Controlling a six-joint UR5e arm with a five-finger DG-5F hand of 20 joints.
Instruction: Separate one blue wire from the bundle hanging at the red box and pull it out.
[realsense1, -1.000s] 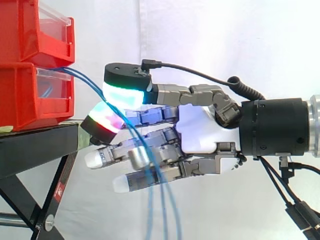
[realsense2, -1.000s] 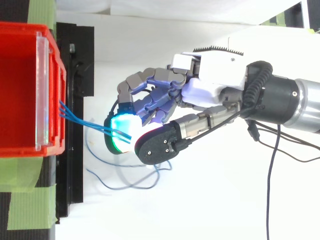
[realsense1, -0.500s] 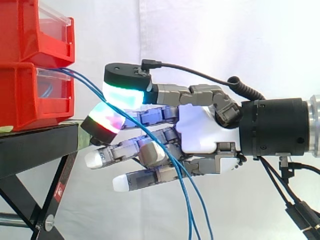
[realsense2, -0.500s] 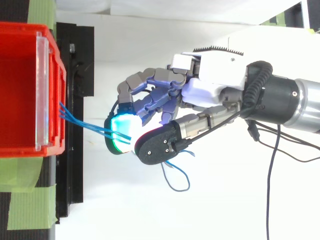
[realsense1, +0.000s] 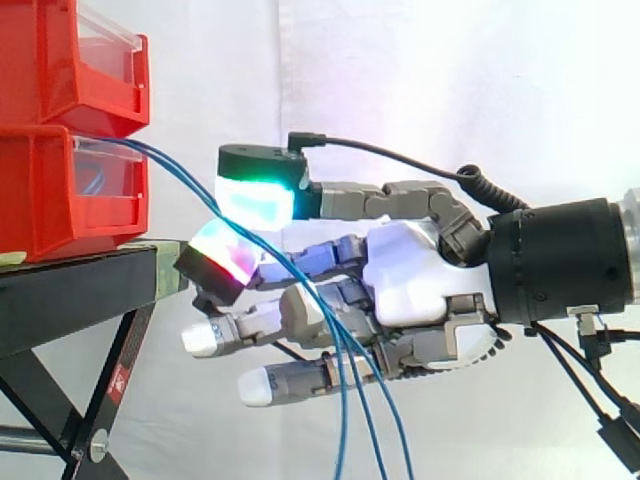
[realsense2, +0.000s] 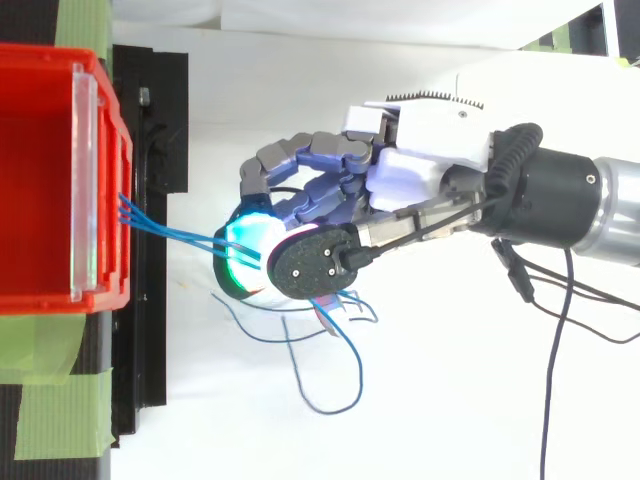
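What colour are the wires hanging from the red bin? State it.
The wires are blue, clearest in the side view.

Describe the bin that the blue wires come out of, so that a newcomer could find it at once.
At the left of the side view, two red bins are stacked on a black stand. The one meant is the lower bin, which sits directly on the stand. Unlike the upper bin, it has blue wires running out at the top of its clear front towards the hand.

Fingers (realsense2: 233, 274) pinch blue wires (realsense2: 175, 234) — strung from red bin (realsense2: 40, 56).
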